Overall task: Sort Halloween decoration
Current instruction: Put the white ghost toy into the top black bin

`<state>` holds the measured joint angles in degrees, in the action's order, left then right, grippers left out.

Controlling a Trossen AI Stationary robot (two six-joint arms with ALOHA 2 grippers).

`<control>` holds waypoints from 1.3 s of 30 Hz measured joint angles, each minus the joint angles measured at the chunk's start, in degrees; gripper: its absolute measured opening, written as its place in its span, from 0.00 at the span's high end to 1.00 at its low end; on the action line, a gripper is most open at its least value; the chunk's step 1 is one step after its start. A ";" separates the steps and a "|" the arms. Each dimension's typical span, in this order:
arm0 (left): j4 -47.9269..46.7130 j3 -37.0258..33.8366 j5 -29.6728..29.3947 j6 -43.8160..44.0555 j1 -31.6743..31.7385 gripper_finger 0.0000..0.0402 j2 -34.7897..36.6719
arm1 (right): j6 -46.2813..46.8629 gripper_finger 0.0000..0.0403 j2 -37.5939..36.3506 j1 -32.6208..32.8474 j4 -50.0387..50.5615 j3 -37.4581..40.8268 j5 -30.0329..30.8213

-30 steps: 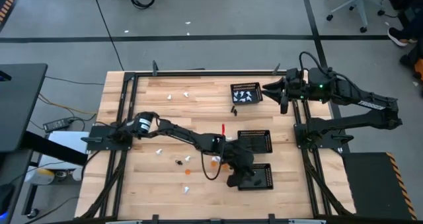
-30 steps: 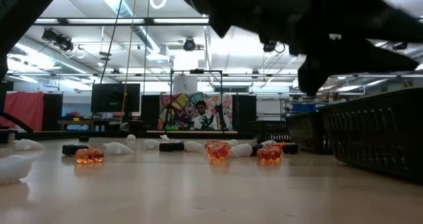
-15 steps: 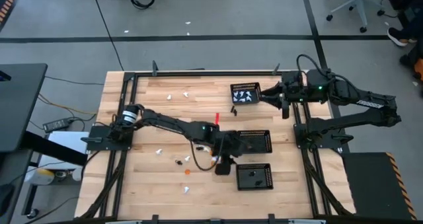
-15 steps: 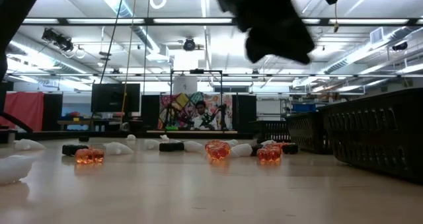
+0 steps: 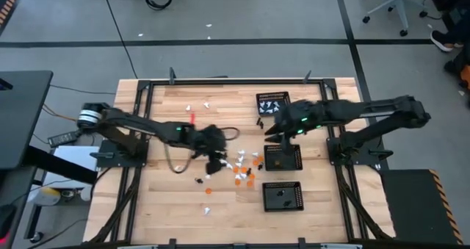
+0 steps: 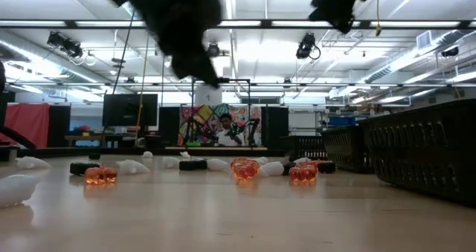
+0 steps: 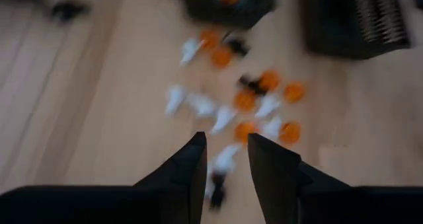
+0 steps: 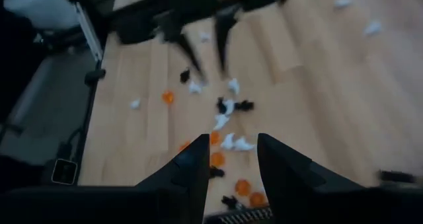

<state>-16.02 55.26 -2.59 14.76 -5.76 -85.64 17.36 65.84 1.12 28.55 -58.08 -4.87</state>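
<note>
Hovering left gripper (image 5: 214,159) and right gripper (image 5: 270,128) are held part-open, empty, over scattered Halloween figures (image 5: 242,167).

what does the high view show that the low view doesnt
Only the high view shows all three black rectangular mesh trays apart: the far one holding white figures, the middle one, the near one. It also shows the left gripper open above the scattered pile. Only the low view shows a person's face in the room behind. Both show the tiny orange figures on the wooden table.
</note>
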 joint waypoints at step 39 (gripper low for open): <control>7.08 -29.89 -18.05 31.56 0.28 0.71 32.44 | -18.91 0.50 43.26 -3.47 -1.25 -13.02 -1.75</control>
<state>-8.94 25.38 -20.63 46.33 -5.48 -53.20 -1.55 109.10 -2.35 27.31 -71.10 -6.63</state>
